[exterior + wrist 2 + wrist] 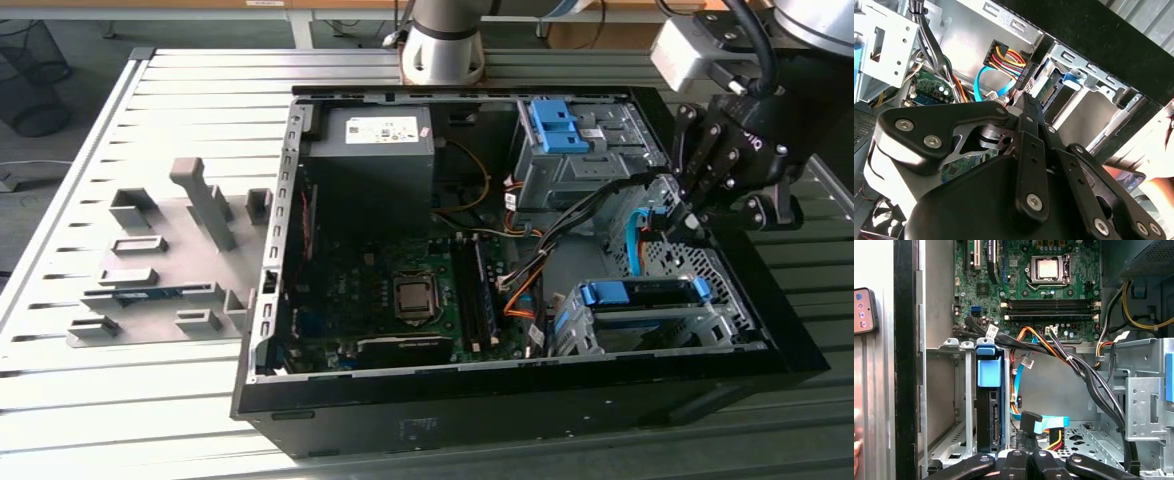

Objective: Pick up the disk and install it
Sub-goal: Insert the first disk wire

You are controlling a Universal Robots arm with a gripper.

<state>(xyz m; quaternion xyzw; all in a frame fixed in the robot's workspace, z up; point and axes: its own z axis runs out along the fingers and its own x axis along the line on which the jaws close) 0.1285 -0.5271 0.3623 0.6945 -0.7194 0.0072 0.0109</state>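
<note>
An open desktop computer case (pixel 334 420) lies on its side on a table (pixel 134 400) of ribbed, pale grey metal slats. On the slats, toward the exterior view's left, sits a grey fixture plate (pixel 174 260) with upright blocks and slots. Beyond the table's far edge the floor shows, with a dark wire wastebasket (pixel 30 75) standing on it, and the arm's pale round base (pixel 447 45) is mounted just behind the case. Inside the case lie the green motherboard (pixel 387 290), with its processor socket (pixel 1048 267) clear in the first wrist view, a dark power supply box (pixel 374 170) with a white sticker, and a bundle of black, orange and yellow cables (pixel 1074 365). The disk (pixel 643 295), with its bright blue caddy, sits in the metal drive cage (pixel 667 335) at the near corner of the case on the exterior view's right; in the first wrist view it stands on edge in that cage (pixel 989 400). The gripper (pixel 687 215) hangs over the case just beside the cage, near a blue ribbon cable (pixel 1041 422); whether its fingers are apart or together I cannot tell. A phone (pixel 864 310) and part of a hand (pixel 857 452) appear outside the case wall.
</note>
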